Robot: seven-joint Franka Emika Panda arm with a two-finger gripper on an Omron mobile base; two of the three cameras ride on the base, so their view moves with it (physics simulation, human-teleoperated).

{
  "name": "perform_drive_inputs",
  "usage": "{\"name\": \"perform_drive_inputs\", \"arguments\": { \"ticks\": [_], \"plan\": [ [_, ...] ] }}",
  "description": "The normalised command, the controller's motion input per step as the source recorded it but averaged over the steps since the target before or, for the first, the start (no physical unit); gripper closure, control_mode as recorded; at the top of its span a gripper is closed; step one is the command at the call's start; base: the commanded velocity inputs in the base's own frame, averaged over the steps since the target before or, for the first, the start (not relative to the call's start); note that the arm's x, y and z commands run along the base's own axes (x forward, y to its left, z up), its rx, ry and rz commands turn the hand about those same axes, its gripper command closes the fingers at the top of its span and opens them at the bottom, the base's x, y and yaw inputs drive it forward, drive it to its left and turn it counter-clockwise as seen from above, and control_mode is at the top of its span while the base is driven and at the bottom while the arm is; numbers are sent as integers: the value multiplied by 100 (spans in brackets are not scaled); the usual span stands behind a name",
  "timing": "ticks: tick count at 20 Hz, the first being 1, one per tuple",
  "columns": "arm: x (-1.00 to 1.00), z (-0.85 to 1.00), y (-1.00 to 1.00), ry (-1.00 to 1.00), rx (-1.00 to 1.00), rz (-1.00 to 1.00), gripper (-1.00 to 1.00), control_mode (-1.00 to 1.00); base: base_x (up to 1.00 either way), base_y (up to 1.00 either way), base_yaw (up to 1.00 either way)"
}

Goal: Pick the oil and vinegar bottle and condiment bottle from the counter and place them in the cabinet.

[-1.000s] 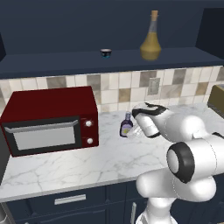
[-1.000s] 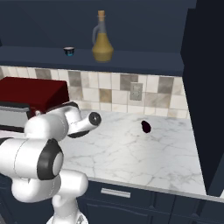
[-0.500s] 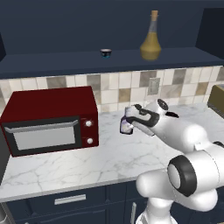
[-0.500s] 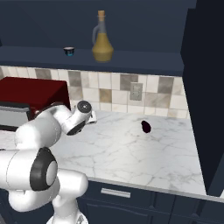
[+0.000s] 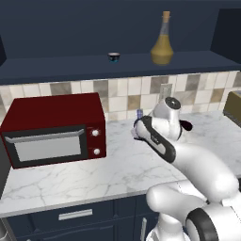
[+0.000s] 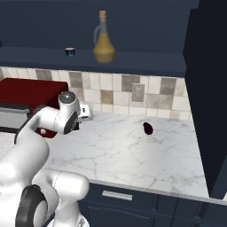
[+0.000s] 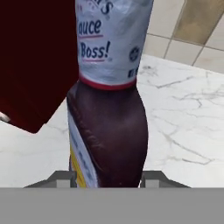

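The oil and vinegar bottle (image 5: 162, 44) (image 6: 103, 42), an amber flask with a cork, stands upright on the cabinet's shelf ledge (image 5: 70, 66) (image 6: 146, 60). My gripper (image 5: 137, 131) (image 6: 83, 114) (image 7: 107, 177) is over the counter (image 5: 94, 174) (image 6: 133, 155), just right of the microwave. It is shut on the condiment bottle (image 7: 109, 131), whose pale cap (image 5: 139, 114) pokes out above the hand. In the hand view the dark bottle with its white label stands between both fingertips, the marble behind it.
A red microwave (image 5: 52, 127) (image 6: 26, 95) sits on the counter close to the left of the gripper. A tiny dark cup (image 5: 113, 57) (image 6: 69, 51) stands on the shelf left of the flask. A small dark object (image 6: 148, 128) lies on the counter; a tall navy unit (image 6: 208, 88) stands at the right.
The arm has stretched forward and its elbow has dropped. The gripper has stayed shut on the condiment bottle, which has risen a little beside the microwave.
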Motion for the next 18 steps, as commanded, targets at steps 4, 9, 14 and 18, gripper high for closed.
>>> {"name": "perform_drive_inputs", "arguments": {
  "ticks": [4,9,14,18],
  "plan": [
    [-35,61,0,0,-10,-8,100,-100,0,0,0],
    [-41,68,0,-4,-3,-4,100,-100,0,0,0],
    [-42,75,0,-8,3,0,100,-100,0,0,0],
    [-35,71,0,-8,4,0,100,-100,0,0,0]
  ]
}}
